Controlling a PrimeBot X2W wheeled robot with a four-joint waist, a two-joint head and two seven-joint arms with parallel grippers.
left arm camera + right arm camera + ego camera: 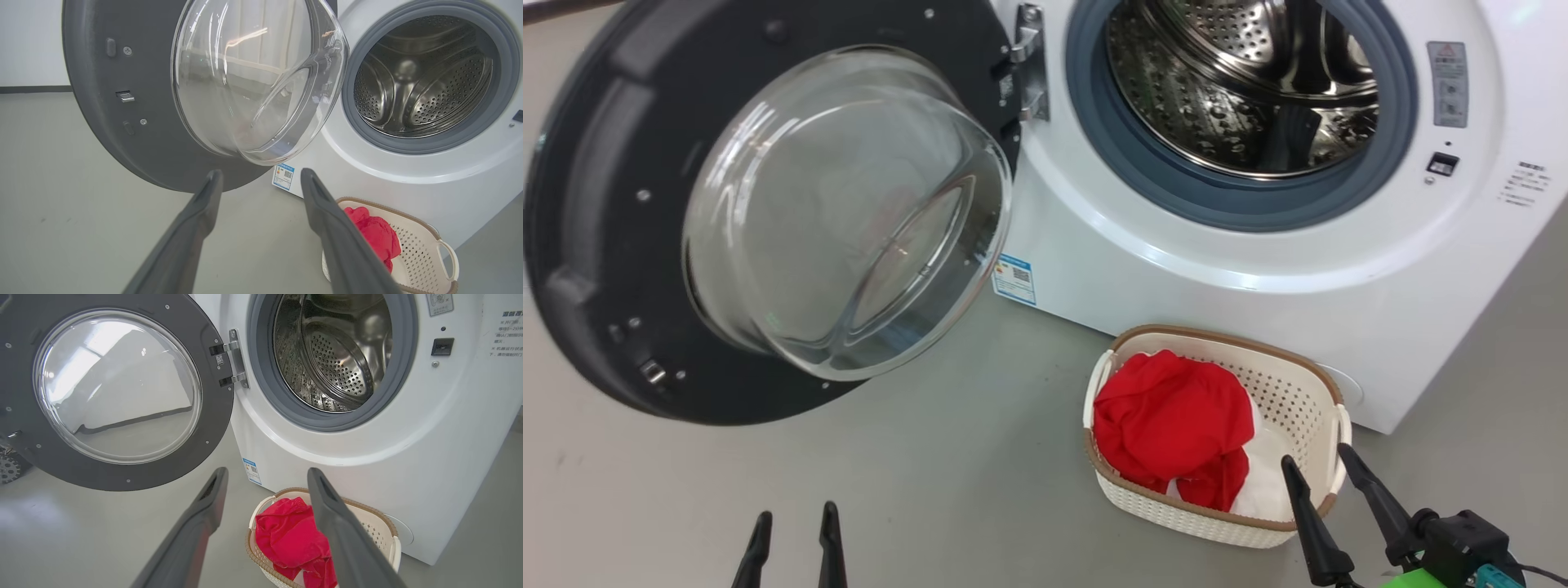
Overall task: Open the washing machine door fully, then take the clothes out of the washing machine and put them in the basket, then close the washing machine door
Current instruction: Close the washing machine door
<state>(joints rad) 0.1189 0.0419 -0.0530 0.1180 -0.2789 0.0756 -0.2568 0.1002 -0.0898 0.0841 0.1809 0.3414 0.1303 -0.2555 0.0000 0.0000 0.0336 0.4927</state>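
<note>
The white washing machine (1258, 269) fills the upper right, its steel drum (1241, 82) showing no clothes inside. The washing machine door (596, 245) stands swung wide to the left, its glass bowl (849, 212) bulging toward me. On the floor before the machine sits the cream basket (1307, 400) with the red and white clothes (1172, 425) piled in it. My right gripper (1315, 461) is open just right of the basket's near corner, holding nothing. Low at the left, my left gripper (796, 518) is open and empty over bare floor. The wrist views show the basket (425, 241) (380, 526), clothes (378, 234) (290, 535) and door (94, 102) (212, 416).
Grey floor (947, 457) spreads between the door and the basket. A blue label (1014, 279) sits at the machine's lower left corner. A metal hinge (1029, 61) joins door and machine. A wheel (8, 467) shows behind the door in the right wrist view.
</note>
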